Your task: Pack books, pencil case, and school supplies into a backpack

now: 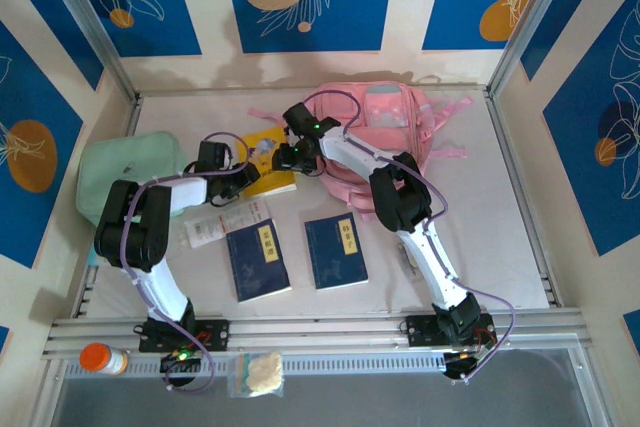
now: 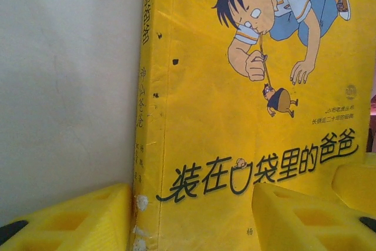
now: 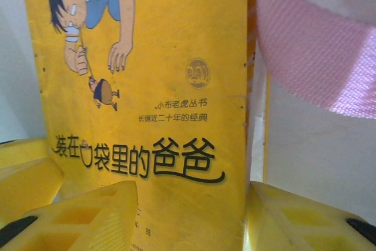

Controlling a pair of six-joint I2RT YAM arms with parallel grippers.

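Observation:
The yellow cartoon-cover book (image 1: 268, 162) lies flat just left of the pink backpack (image 1: 400, 132). My left gripper (image 1: 236, 179) is open at its left side. In the left wrist view one finger (image 2: 64, 221) rests on the table beside the spine and the other sits over the cover (image 2: 235, 116). My right gripper (image 1: 296, 153) is open at the book's right side, straddling the page edge (image 3: 247, 145) under a pink strap (image 3: 317, 51). Two navy books (image 1: 258, 259) (image 1: 336, 250) lie in front. The flat pale pencil case (image 1: 215, 225) lies beside them. The small grey-white supply item lies beside my right arm.
A padded mint-green zip case (image 1: 125, 179) sits at the left behind the left arm. An orange-capped bottle (image 1: 102, 358) and a small clear bag (image 1: 258, 372) lie on the front rail. The metal frame posts border the table at the back corners.

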